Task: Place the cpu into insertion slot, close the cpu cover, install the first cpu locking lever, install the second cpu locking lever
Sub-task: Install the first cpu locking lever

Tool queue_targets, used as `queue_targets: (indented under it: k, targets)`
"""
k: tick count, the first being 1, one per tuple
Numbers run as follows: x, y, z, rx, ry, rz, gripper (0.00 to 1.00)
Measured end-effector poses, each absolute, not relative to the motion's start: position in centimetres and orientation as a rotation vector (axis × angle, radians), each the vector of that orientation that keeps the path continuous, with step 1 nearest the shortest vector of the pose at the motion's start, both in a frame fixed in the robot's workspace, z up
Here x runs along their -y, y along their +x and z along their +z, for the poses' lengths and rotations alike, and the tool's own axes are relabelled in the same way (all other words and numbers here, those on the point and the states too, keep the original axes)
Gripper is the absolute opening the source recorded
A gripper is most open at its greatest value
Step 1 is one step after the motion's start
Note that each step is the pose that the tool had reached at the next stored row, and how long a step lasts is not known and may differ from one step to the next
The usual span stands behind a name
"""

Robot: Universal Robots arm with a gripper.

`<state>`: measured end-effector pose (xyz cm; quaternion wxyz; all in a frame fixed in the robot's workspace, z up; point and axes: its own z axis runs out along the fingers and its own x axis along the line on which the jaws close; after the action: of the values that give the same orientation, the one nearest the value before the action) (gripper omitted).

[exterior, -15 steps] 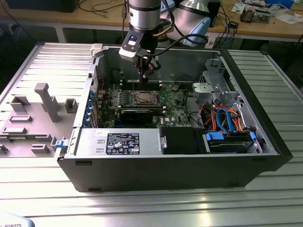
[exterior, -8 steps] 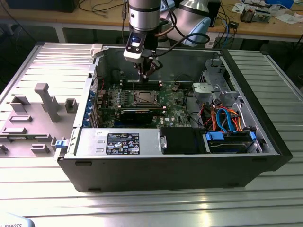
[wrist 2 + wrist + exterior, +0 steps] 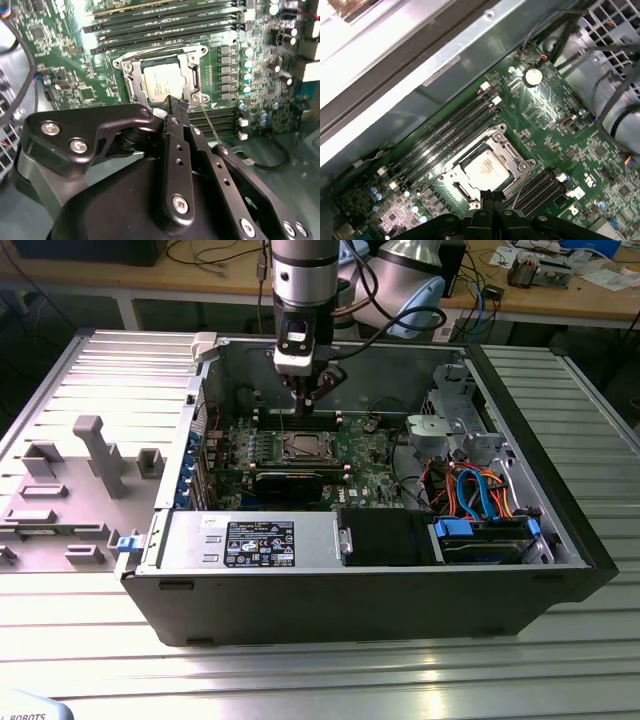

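1. The gripper point(image 3: 487, 197) presses its two matte black metal fingers together, pinching nothing visible, just above the socket's edge.
2. One thin steel lever point(image 3: 210, 125) slants out beside the fingertips.
3. The cpu point(image 3: 487, 172), a single silvery square with faint print, lies in the insertion slot point(image 3: 451, 176).
4. The cpu cover point(image 3: 189, 65), a shiny windowed frame, lies flat around it on the green board point(image 3: 545, 115).

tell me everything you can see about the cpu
The cpu is a small flat square chip with a pale silvery metal top bearing faint print. It lies flat in the insertion slot, framed by the silvery cpu cover, whose window leaves its top bare. The gripper hangs just off one socket corner, not touching it.
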<state>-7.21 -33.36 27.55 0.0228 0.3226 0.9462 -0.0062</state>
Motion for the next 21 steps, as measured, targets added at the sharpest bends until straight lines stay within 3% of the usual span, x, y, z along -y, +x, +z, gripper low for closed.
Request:
queue_targets:
  k: [14,21]
  targets:
    - [33.36,-7.21,27.41,-3.055,0.494,-0.007,0.11]
    - [33.36,-7.21,27.4,-3.057,0.482,-0.007,0.11]
